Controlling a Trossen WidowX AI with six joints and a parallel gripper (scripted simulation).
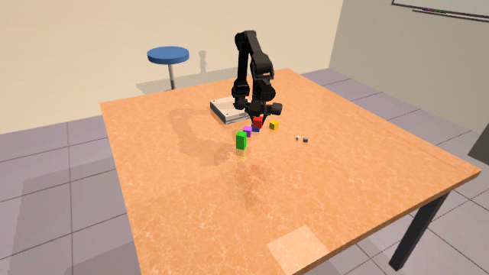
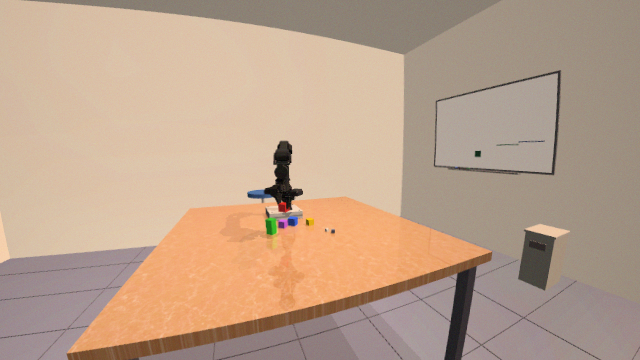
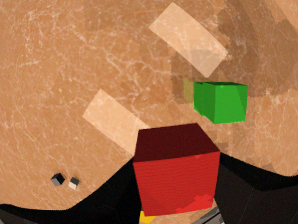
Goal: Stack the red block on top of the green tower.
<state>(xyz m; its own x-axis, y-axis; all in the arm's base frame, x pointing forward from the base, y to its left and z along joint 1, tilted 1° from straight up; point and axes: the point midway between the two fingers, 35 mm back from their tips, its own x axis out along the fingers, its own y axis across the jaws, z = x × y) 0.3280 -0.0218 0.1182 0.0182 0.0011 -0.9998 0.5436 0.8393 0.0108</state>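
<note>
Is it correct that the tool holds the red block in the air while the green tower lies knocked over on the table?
Not quite. The tool does hold the red block in the air, but the green tower stands upright on the table, as the top view shows.

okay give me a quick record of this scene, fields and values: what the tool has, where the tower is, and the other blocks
tool: shut on the red block, lifted off the table
green tower: upright, standing apart from the red block
stacking: not yet done
purple block: on the table beside the tower
blue block: on the table
yellow block: on the table, apart from the rest
</note>
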